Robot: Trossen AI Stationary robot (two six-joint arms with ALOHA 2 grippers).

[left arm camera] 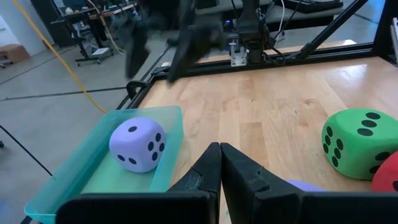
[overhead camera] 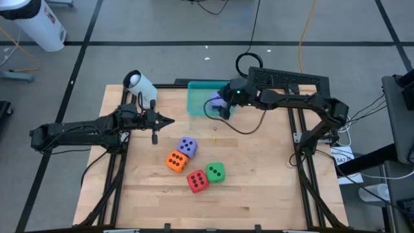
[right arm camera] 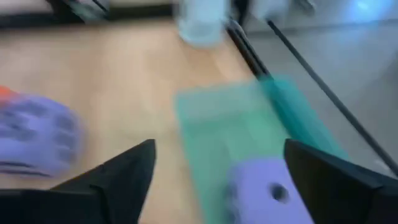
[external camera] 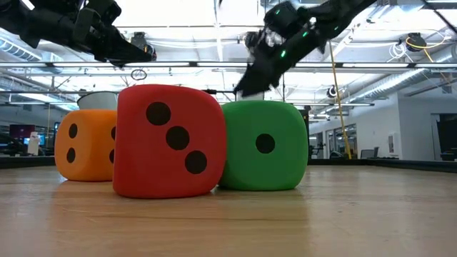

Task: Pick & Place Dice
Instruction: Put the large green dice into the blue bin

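**Over the tray: one purple die down, four left**

At the upper middle of the high view, my right hand (overhead camera: 223, 105) hovers over the shallow teal plastic tray (overhead camera: 196, 98), fingers spread wide with nothing between them. One soft purple cube with dark pips (left arm camera: 138, 144) sits inside the tray, resting loose on its floor; I judge this die as placed and the hand as being at the release end of its cycle.

My left hand (overhead camera: 169, 121) waits at the left of the frame above bare tabletop (overhead camera: 259, 181), fingers pinched together and empty.

The other four lie in a cluster at the centre of the frame: a second purple die (overhead camera: 187, 146), an orange die (overhead camera: 175, 161), a red die (overhead camera: 197, 181) and a green die (overhead camera: 215, 172), the red and green ones touching. Their rounded corners and matte skins suggest foam that gives under pressure.

Next, I reckon, the right hand must lift clear of the tray and draw back to the right side of the table. The purple die is nearest and the easiest pick, and it calls for wide fingers and a gentle squeeze.
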